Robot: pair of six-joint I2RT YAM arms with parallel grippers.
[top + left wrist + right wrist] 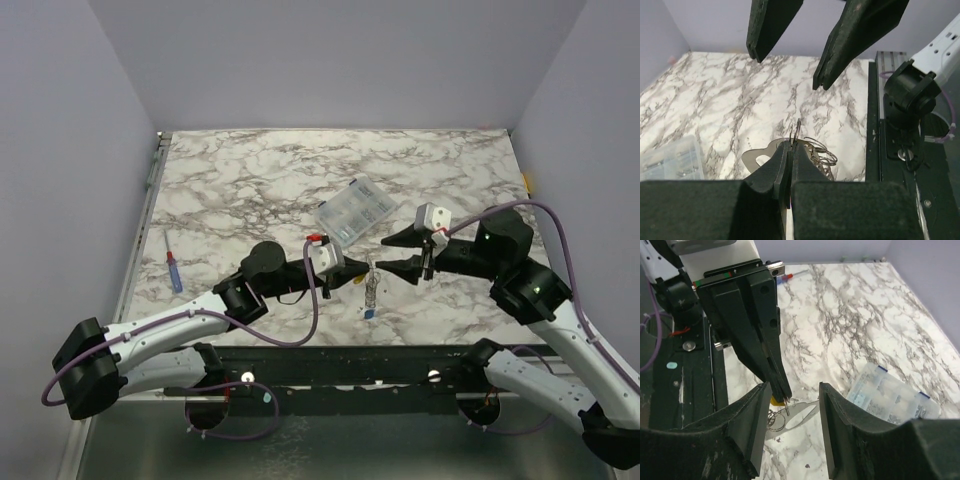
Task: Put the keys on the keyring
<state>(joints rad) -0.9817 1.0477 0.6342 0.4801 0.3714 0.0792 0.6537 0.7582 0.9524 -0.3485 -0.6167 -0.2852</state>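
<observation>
Over the front centre of the marble desk [250,180] two arms reach toward each other. The left end effector [362,276] is clenched on the keyring [796,131], and the right end effector [388,254] is released, jaws spread around that pinch. The top view shows one clear box [357,208], one screwdriver [174,270] and one blue key [369,313]; the left wrist view shows the ring's wire coils, and the right wrist view one yellow key [775,401].

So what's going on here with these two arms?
The left claw is shut on the keyring, pinching its thin wire near the front edge of the marble table. The right claw faces it close up, jaws open, holding nothing. A blue key is at the ring's near end. Whether it is threaded on cannot be told.
</observation>
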